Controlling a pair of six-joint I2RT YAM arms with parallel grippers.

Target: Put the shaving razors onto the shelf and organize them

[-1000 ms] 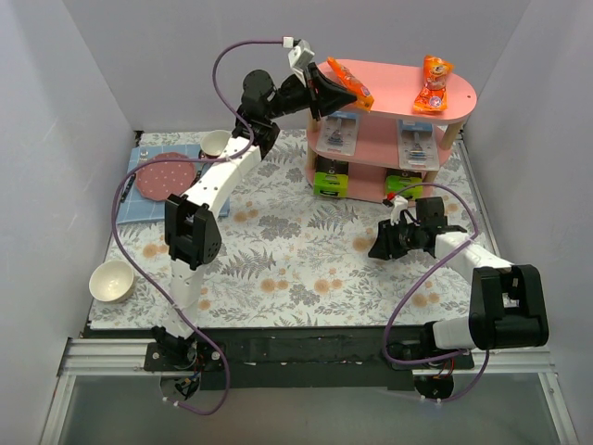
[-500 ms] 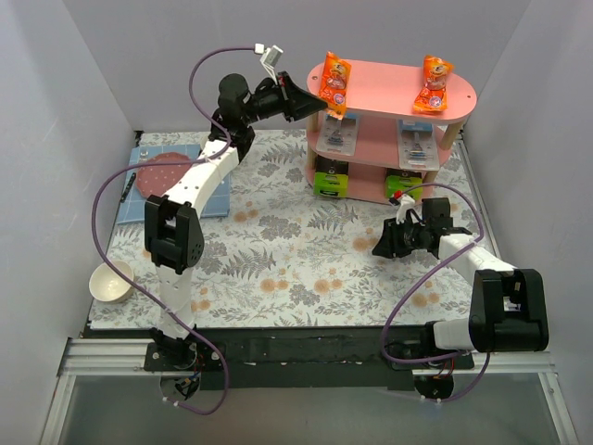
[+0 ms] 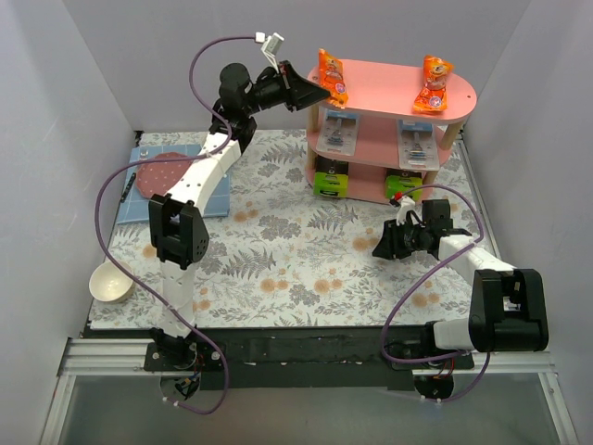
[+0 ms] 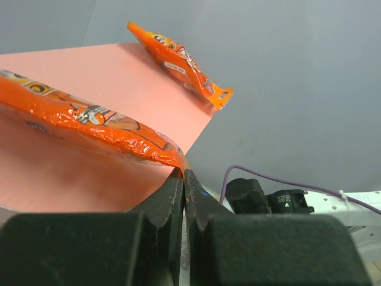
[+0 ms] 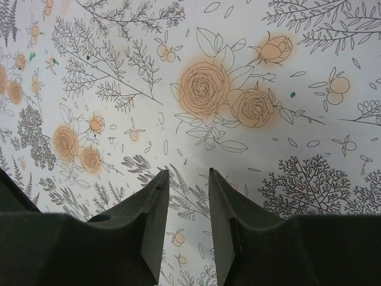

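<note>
The pink shelf (image 3: 389,93) stands at the back right. Two clear blister razor packs (image 3: 340,133) (image 3: 419,144) lie on its middle tier. Two dark grey razor boxes with lime-green ends (image 3: 331,178) (image 3: 402,184) sit on the bottom tier. My left gripper (image 3: 318,90) (image 4: 183,173) is shut on the end of an orange packet (image 3: 330,76) (image 4: 89,122) at the left end of the top board. My right gripper (image 3: 380,248) (image 5: 187,173) is open and empty, low over the floral cloth in front of the shelf.
A second orange packet (image 3: 434,83) (image 4: 178,59) lies on the right of the top board. A white bowl (image 3: 109,283) sits near left. A reddish plate (image 3: 167,174) lies on a blue mat at far left. Grey walls enclose the table.
My left arm has swung left and pulled the orange packet toward the left end of the top board, turning it more upright. The right arm has barely moved.
</note>
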